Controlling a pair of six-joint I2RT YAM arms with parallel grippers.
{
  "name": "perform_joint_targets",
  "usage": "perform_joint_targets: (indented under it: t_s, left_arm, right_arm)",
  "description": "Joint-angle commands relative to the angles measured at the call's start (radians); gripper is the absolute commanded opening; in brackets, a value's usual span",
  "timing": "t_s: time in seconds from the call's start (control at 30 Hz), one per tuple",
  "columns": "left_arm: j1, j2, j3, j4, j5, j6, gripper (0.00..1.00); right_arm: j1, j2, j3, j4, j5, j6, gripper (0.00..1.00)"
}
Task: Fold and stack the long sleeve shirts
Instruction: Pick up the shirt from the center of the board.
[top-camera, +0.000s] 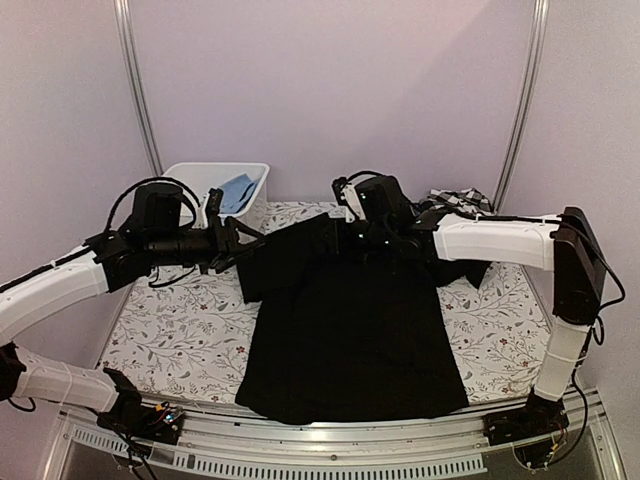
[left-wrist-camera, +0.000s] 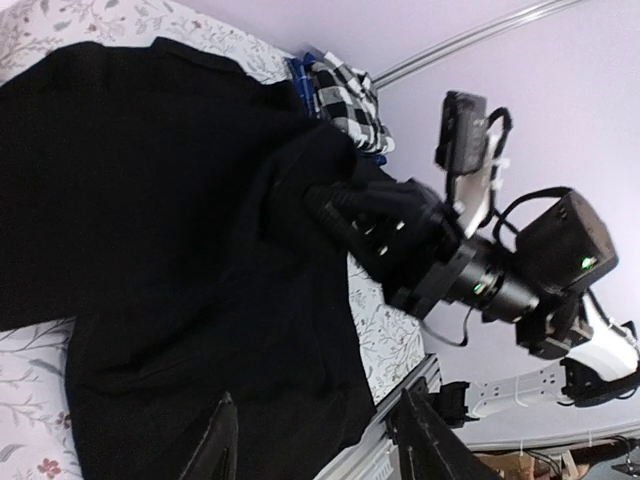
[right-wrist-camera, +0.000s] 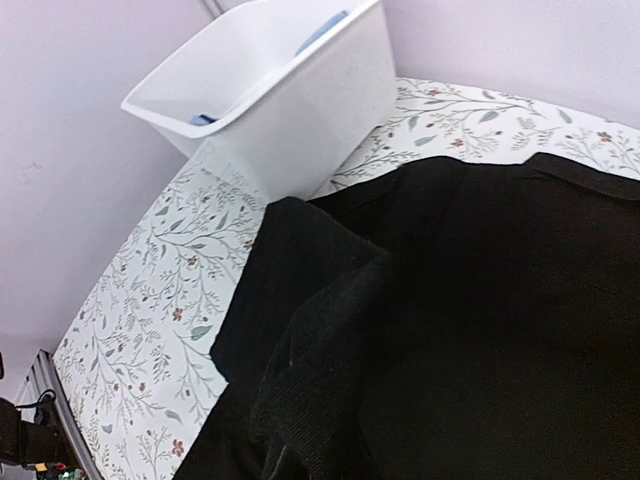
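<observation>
Black shirt (top-camera: 350, 340) lies spread on the table (top-camera: 165, 335), its long axis running from the collar at the far side to the hem by the arm bases. Your right gripper (top-camera: 350, 235) is closed on the cloth near the collar. Your left gripper (top-camera: 230, 247) has its jaws apart and holds nothing. The shirt's edge lies just to its right, so this arm is the nearer one for that side.

A white bin (top-camera: 190, 175) holding blue cloth (top-camera: 238, 192) sits on floral tablecloth (top-camera: 180, 330).
</observation>
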Motion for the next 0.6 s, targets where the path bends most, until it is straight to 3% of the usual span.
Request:
perform_joint_targets:
  t_s: [0.0,0.27,0.57]
  left_arm:
    - [-0.002,-0.032,-0.107,-0.174,-0.049,0.042,0.53]
    - [-0.107,-0.186,-0.369,-0.250,0.012,-0.101,0.39]
    - [-0.331,-0.228,-0.488,-0.348,-0.032,-0.252,0.43]
  right_arm:
    - [-0.064,-0.105,-0.001,-0.041,0.025,-0.025,0.00]
    - [-0.078,-0.132,0.134,-0.122,0.065,-0.119,0.00]
    - [-0.079,-0.091,0.313,-0.175,0.070,-0.205,0.00]
